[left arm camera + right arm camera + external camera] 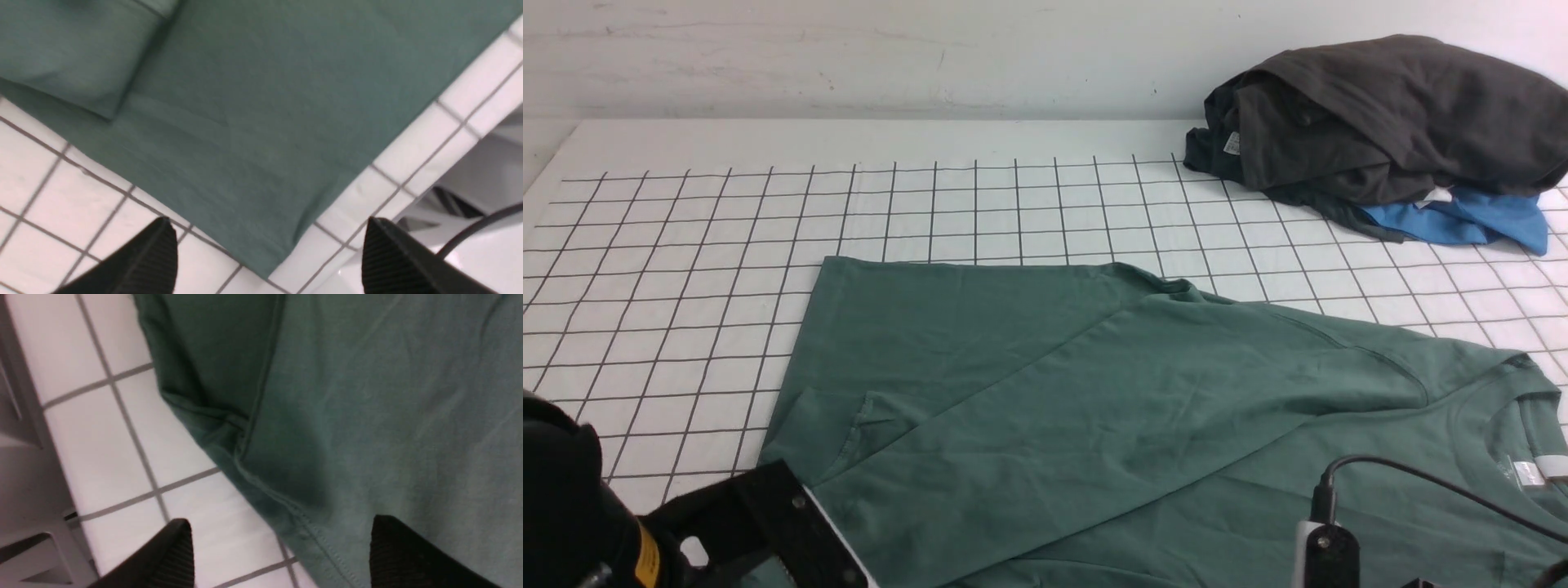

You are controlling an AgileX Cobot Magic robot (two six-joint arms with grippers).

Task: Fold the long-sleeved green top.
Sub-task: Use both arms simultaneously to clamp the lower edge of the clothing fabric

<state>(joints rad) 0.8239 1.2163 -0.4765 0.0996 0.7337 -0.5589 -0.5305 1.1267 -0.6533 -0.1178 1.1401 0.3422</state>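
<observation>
Here, the green top (pixel 931 318) was spread flat on the checked table (pixel 686 245), covering the near middle and right, with its collar and white label (pixel 1535 472) turned to the near right. One sleeve (pixel 1054 408) was laid slantwise across the body, its cuff (pixel 849 429) ending toward the near left. The left gripper (pixel 267 223) was held wide open over the top's near-left corner, by the table's near edge, with nothing gripped. The right gripper (pixel 282 520) was likewise spread wide and empty, one finger (pixel 408 555) set over the cloth and the other over bare squares beside the cloth's edge. A dark grey garment (pixel 1380 114) was heaped on a blue garment (pixel 1462 220) at the far right, well apart from the top.
</observation>
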